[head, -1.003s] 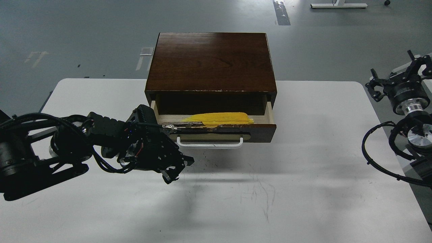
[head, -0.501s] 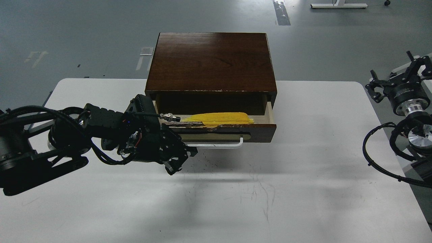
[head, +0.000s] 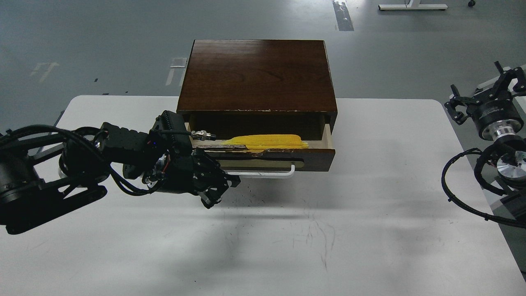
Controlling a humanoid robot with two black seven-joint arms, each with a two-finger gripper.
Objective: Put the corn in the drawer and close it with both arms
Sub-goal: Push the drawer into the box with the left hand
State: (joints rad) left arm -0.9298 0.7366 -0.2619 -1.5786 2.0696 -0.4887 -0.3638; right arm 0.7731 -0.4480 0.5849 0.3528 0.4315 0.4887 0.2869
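Note:
The yellow corn (head: pixel 267 142) lies lengthwise inside the drawer (head: pixel 316 158), which is partly pulled out of the dark brown cabinet (head: pixel 257 74). The drawer's white bar handle (head: pixel 267 173) faces me. My left gripper (head: pixel 222 191) is at the left end of the drawer front, by the handle's left end. Its two clawed fingers are apart and hold nothing. My right gripper (head: pixel 481 92) is far off past the table's right edge, with its claws spread and empty.
The cabinet stands at the back middle of the white table (head: pixel 370 230). The right arm's cables and metal wrist rings (head: pixel 503 131) hang beside the table's right edge. Grey floor lies behind the table.
My left gripper has moved up and towards the drawer front's left end. The drawer has slid a little way into the cabinet. The right arm has not moved.

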